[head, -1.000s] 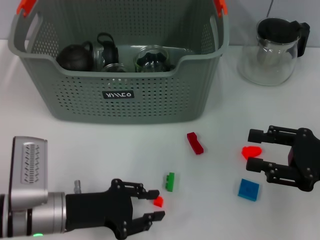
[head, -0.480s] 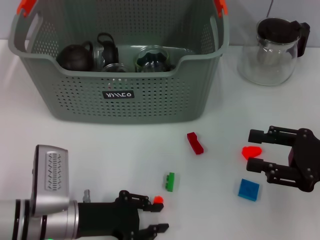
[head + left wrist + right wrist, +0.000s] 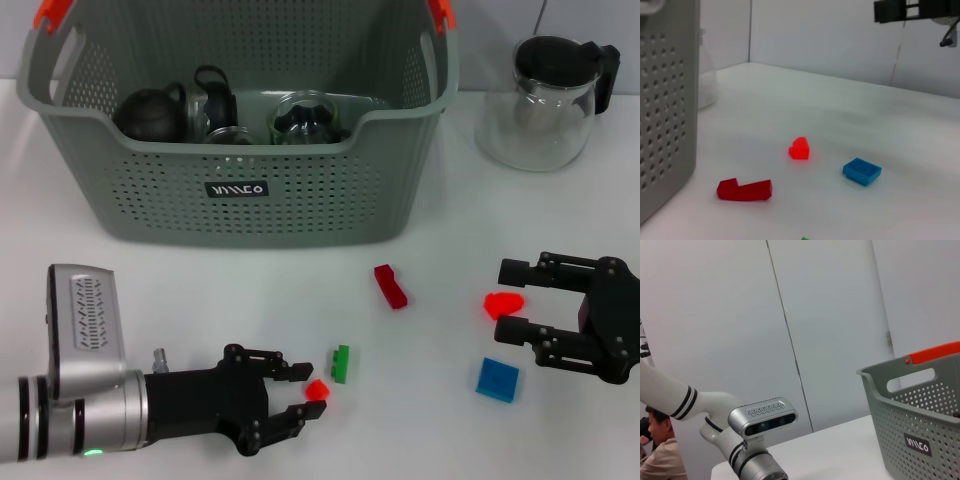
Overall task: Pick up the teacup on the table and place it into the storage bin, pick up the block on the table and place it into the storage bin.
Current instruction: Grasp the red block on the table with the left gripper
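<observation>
Grey-green storage bin point(image 3: 300, 200) at the desk's far edge holds a dark teapot point(image 3: 150, 113) and glassware; left gripper point(image 3: 302, 392) spread around a small red block point(image 3: 317, 389), right gripper point(image 3: 512, 300) open well above another.

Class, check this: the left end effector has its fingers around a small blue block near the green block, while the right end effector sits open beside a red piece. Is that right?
Not quite. The head view shows the left end effector around a small red block, not a blue one. The blue block lies by the open right end effector. The green block and red piece fit.
</observation>
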Controlling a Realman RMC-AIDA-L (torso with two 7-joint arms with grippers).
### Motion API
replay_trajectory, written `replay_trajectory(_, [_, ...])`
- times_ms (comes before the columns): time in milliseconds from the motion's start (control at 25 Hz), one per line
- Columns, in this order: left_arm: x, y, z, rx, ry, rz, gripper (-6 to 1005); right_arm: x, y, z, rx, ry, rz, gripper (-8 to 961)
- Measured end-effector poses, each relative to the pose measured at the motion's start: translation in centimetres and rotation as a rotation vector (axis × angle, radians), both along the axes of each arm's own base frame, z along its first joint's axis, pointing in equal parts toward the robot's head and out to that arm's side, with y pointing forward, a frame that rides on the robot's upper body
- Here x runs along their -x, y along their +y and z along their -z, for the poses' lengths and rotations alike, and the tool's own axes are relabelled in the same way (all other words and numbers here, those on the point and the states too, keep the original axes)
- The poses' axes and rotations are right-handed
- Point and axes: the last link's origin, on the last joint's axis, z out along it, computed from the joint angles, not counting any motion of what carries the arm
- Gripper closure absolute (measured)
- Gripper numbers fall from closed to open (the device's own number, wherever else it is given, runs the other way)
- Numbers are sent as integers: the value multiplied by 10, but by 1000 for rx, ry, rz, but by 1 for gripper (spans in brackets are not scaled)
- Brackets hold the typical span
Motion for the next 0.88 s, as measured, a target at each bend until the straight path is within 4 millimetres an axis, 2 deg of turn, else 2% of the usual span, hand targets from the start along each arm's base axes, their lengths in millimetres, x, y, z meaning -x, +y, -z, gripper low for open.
replay_trajectory(880, [-5,7,11,-20,5,-25,575,0,-1,0,0,0,2,279])
